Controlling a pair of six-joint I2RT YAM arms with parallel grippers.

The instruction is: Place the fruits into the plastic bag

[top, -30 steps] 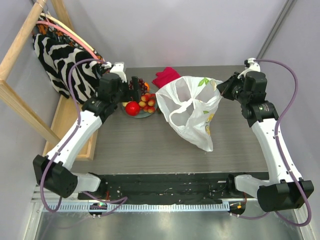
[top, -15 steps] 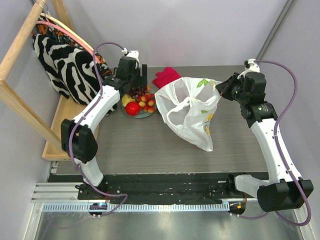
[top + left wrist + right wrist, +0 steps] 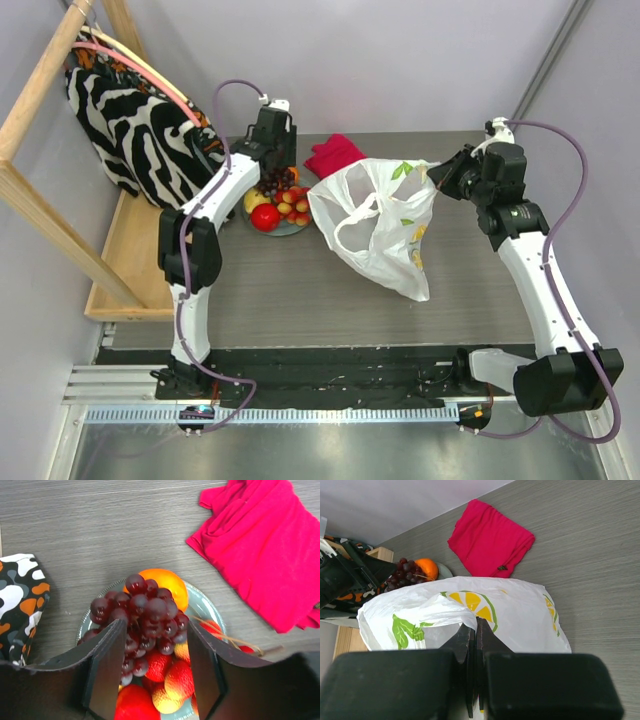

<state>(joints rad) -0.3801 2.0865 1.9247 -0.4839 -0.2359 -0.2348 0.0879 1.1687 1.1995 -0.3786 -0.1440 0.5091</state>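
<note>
The fruits lie on a grey-green plate (image 3: 206,606): a dark purple grape bunch (image 3: 145,611), an orange (image 3: 169,582) behind it, small red-yellow fruits (image 3: 170,680) and a red apple (image 3: 131,706) in front. My left gripper (image 3: 155,667) is open above the plate, its fingers (image 3: 106,670) over the grapes. In the top view it (image 3: 275,168) hangs over the plate's far side, above the grapes. My right gripper (image 3: 476,624) is shut on the upper edge of the plastic bag (image 3: 525,615), holding its mouth up (image 3: 380,225).
A crimson cloth (image 3: 333,153) lies behind the bag, right of the plate. A zebra-striped garment hangs on a wooden frame (image 3: 40,215) at the left. A patterned fabric corner (image 3: 20,597) lies left of the plate.
My left arm has swung from the plate's left side out over the plate, its open fingers now above the grapes. The right gripper keeps its hold; the bag shifted slightly.
</note>
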